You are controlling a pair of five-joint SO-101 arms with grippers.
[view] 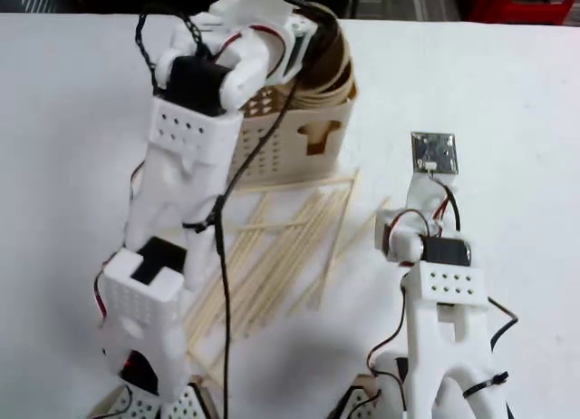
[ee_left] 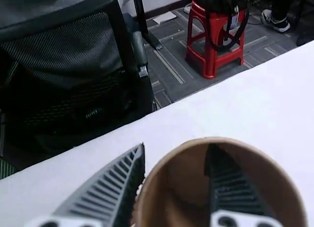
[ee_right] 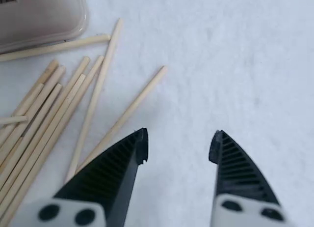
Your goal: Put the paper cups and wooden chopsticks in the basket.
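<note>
While the left gripper (ee_left: 177,148) is open around a paper cup's rim at the basket (view: 313,133), the right gripper (ee_right: 177,141) hangs spread.
It is above the table (ee_right: 245,50), beside scattered chopsticks (ee_right: 44,114).

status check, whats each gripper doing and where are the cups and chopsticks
Left gripper open around paper cup rim, at the basket. Right gripper open, beside the wooden chopsticks. All loose on the table; nothing in the way.

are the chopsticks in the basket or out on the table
Out. The chopsticks lie scattered on the table next to the basket; the open right pincer hovers beside them, empty.
</note>
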